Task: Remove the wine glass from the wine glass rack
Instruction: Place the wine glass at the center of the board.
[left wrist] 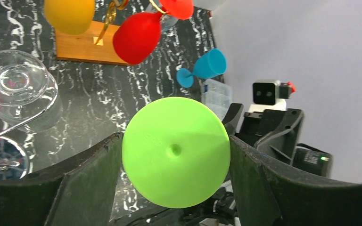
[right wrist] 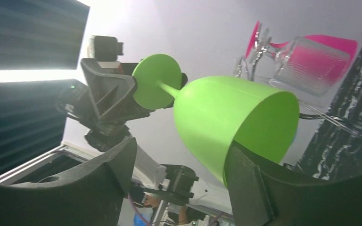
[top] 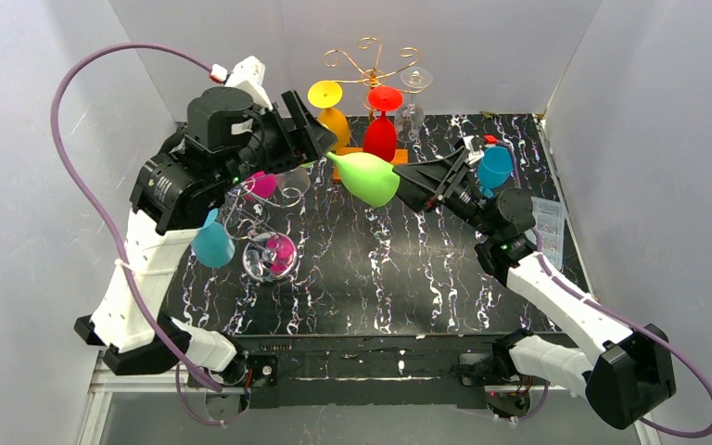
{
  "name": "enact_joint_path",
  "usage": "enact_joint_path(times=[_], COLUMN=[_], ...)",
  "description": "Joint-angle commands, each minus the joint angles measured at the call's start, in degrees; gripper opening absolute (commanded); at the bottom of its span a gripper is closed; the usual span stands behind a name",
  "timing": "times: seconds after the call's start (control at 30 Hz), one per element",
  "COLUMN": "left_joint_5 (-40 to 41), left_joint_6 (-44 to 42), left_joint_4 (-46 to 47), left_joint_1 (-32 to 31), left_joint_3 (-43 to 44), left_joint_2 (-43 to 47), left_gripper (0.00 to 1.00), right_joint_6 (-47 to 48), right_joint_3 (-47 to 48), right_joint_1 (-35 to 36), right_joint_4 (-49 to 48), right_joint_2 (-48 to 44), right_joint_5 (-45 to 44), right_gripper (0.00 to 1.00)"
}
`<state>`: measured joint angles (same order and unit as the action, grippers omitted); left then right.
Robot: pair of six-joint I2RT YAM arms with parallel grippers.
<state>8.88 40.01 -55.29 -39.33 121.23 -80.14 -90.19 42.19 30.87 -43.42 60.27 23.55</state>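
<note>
Holding the green wine glass (top: 368,176) by its foot, my left gripper (left wrist: 175,141) is clamped on the disc. In the left wrist view both fingers (left wrist: 92,181) press the disc's edges at the lower middle of the frame. The glass hangs in the air at the centre of the top view, already off the wine glass rack (top: 368,57) and just below the rack's wooden base in that frame.

Its long axis lies nearly level. The foot points to the upper left, into my left gripper, and the bowl's mouth points to the lower right, past my right gripper (top: 410,181).

My right jaws stand apart around the bowl. In the right wrist view one finger (right wrist: 245,188) overlaps the bowl's lower edge, while a gap shows between the bowl and the other finger, so I judge nothing is gripped there yet.

The handover seems to turn on the right jaws staying square across that axis as they close on the bowl's widest part.
</note>
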Motion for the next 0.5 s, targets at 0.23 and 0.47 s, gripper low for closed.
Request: enact_joint_path(times=[0.23, 0.47], left_joint_5=[-11.93, -14.60], left_joint_6=[6.99, 6.14], left_joint_4=[10.65, 11.48], left_joint_1=[3.21, 3.30], left_joint_3=[-5.47, -5.86], left_joint_2=[5.07, 4.90], left_gripper=[0.44, 0.57], right_joint_6=[-5.04, -2.07], right_joint_3=[3.51, 6.23], right_joint_1=[0.24, 0.24], right_joint_4=[-13.84, -9.23], right_joint_2=[1.79, 1.24], right_joint_5=[-1.10, -0.83], right_gripper=[0.41, 0.01])
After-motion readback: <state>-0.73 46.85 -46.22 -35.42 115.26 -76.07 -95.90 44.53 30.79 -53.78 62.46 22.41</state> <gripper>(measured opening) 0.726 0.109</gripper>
